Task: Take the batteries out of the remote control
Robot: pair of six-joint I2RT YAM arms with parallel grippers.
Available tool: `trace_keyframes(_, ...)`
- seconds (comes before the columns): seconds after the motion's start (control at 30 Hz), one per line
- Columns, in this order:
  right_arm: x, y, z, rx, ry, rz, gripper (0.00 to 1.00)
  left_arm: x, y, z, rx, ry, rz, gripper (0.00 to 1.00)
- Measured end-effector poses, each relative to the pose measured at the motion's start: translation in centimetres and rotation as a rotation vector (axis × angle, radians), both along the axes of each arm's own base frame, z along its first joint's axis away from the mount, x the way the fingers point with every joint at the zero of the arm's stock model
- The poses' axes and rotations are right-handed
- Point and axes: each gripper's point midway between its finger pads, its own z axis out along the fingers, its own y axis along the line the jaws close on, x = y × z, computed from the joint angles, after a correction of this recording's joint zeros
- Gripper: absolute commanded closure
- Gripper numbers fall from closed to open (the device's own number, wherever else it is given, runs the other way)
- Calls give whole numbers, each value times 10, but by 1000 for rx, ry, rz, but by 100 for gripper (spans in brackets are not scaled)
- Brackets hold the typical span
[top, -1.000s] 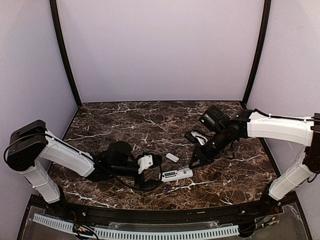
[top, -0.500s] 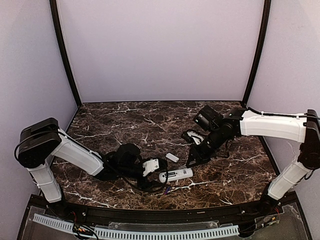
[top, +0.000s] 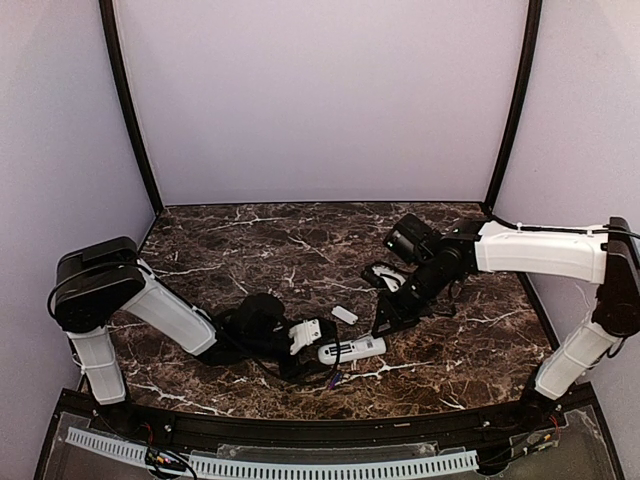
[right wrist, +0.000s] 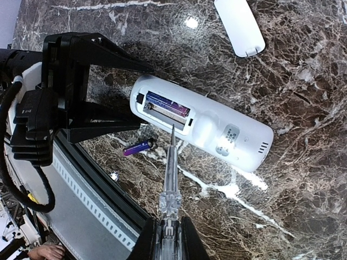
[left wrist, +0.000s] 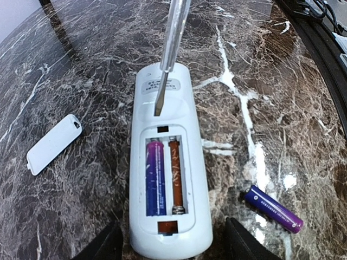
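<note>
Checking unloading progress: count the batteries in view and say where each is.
2. One battery sits inside the opened remote, beside an empty slot; the other battery lies loose on the table beside the remote.

We read the table (left wrist: 282, 86) as dark marble w/ white veins: polished, glossy, catching lamp glare. The remote control (left wrist: 198, 184) is smooth white plastic w/ a soft satin sheen. The cover piece (left wrist: 53, 144) is the same plastic, approx. matt. On the batteries (left wrist: 272, 208) we see a shiny purple-blue wrap w/ metal ends. The screwdriver (right wrist: 169, 184) has a clear plastic handle and a thin bright metal shaft. The left gripper (left wrist: 171, 241) has matt black plastic fingers, and the left arm shell (top: 170, 312) is smooth white plastic.
</note>
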Motion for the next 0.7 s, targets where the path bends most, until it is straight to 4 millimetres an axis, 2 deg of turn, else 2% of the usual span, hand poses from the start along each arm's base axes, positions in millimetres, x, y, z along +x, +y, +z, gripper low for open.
trace_keyframes(0.17,2,1,-1,-7,1,-1,100,2,-2,-1,-10,-1,5,42)
trace_keyframes(0.57,2,1,-4,-19,6,-2,100,7,-8,-1,-21,-3,-6,73)
trace_keyframes(0.7,1,1,-8,-32,15,3,100,8,-8,-1,-9,-5,-6,77)
